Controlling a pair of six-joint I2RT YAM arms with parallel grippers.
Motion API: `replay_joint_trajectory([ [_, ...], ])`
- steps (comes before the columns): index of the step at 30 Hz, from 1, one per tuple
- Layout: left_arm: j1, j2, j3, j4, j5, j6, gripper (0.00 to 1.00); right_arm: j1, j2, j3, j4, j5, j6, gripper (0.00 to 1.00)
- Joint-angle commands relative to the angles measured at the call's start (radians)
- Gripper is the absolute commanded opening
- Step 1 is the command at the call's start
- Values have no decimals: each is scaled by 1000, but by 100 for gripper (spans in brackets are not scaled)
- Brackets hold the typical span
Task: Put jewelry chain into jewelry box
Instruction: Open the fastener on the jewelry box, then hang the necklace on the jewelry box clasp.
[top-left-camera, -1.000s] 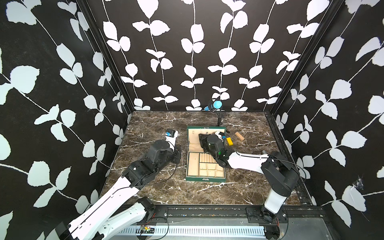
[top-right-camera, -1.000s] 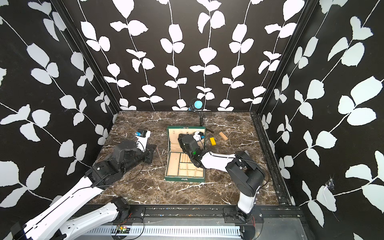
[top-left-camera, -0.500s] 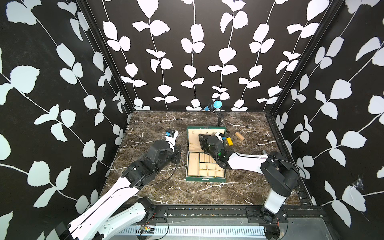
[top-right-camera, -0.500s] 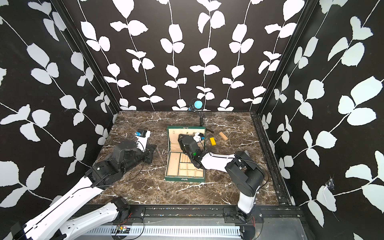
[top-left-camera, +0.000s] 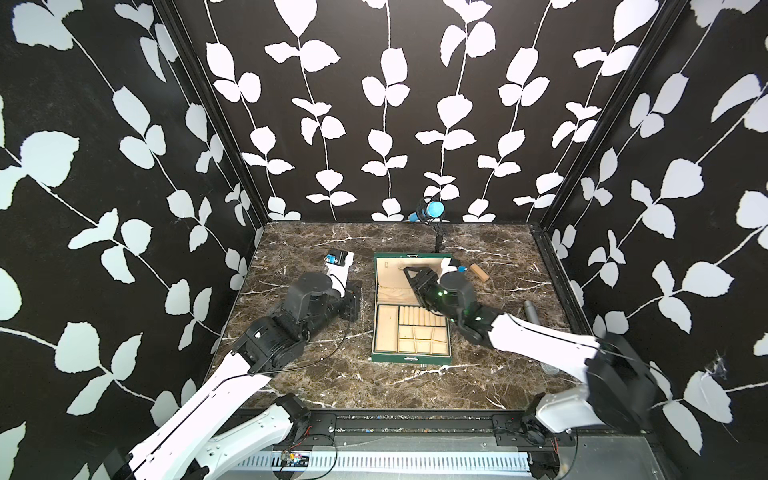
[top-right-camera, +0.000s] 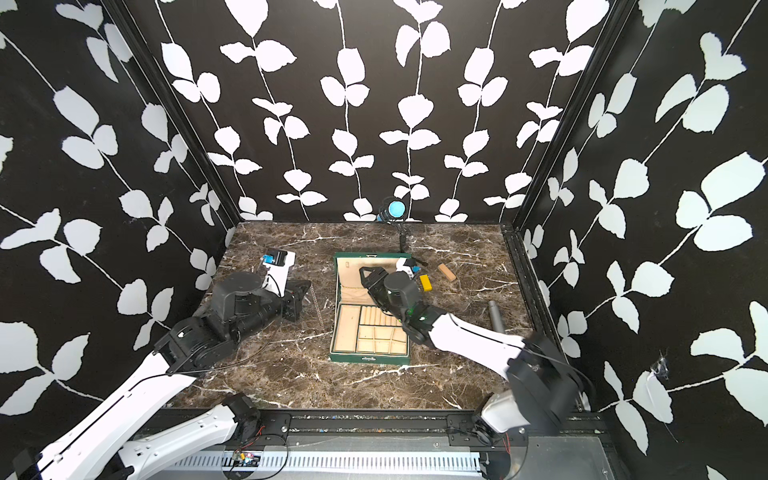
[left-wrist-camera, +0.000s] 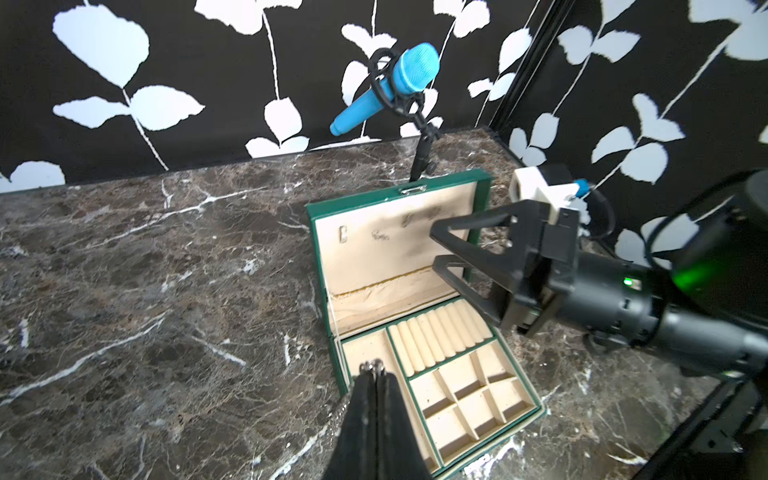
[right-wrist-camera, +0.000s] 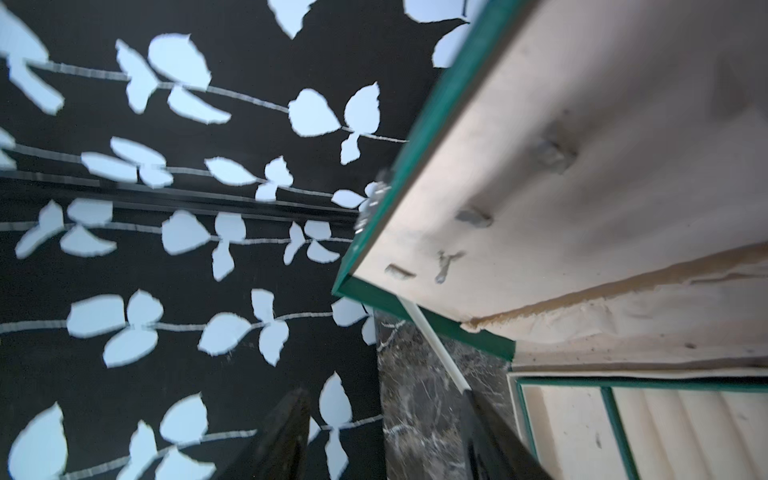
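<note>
1. Our left gripper (left-wrist-camera: 376, 370) is squeezed tight. Shiny links of the chain (top-left-camera: 364, 309) poke out at its tips, so we have hold of the chain.
2. In both top views the chain is a thin line left of the middle of the frame, and its long way runs up and down the frame. We think it hangs limp from the tips. We cannot tell if its low end touches the table (top-left-camera: 415, 390).
3. The box (top-left-camera: 411, 358) sits in the middle of the frame. It is open, and its lid (top-left-camera: 392, 276) stands up at the upper end.
4. The box lies just to the right of the chain in the frame, near it but not touching. The chain runs along the box's left wall. So we judge the next move is a short one: lift, go right over that wall, and lower the chain into the long pocket (top-left-camera: 384, 328).
5. The left arm is the near one. The right gripper (left-wrist-camera: 435, 245) is up by the lid, with its jaws apart and nothing in them.
6. The left wrist view shows the pinched links and the right jaws spread. The top views show the whole chain and the gap to the box. The right wrist view shows the lid and its hooks (right-wrist-camera: 473, 216), and no chain.
</note>
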Motion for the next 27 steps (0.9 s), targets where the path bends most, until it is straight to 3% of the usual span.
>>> replay_joint_trajectory([
  [1,-2,27,77,-21,62,22,0,-6,-105,28,-197,-71,-403,61],
  [5,-2,94,188,-30,144,30,0,-2,-244,16,-331,6,-869,62],
  [10,-1,181,283,-29,189,36,0,-2,-313,-45,-262,-53,-1138,63],
  [14,-1,246,305,12,217,31,0,1,-291,-60,-199,-83,-1201,60],
  [20,-1,335,333,65,256,23,0,24,-227,-132,74,-132,-1251,58],
  [27,-2,371,354,78,279,21,0,55,-78,-136,256,-96,-1277,50],
])
